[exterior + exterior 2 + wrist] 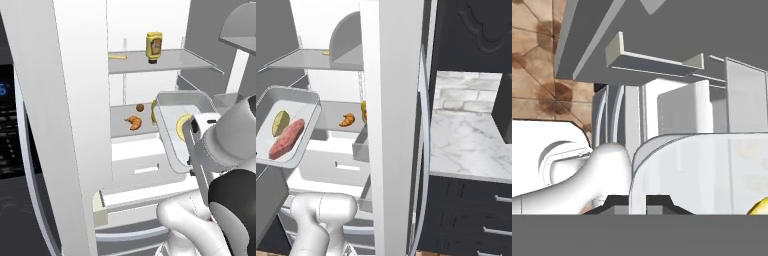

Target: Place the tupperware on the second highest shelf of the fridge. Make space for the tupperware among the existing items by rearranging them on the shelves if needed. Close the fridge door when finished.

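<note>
Tupperware (pixel 287 131) rim clamped in hand (pixel 638 200), fingertips mostly hidden, jar (pixel 153 111) behind it half-covered

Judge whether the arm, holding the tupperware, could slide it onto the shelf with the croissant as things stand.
Probably yes. The fridge door is open, and the gripper, shut on the tupperware, holds it at about the level of the shelf. The croissant and a small brown item may crowd it.

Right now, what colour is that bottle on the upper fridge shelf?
Yellow, with a darker label; the squeeze bottle shows best in the left base view.
</note>
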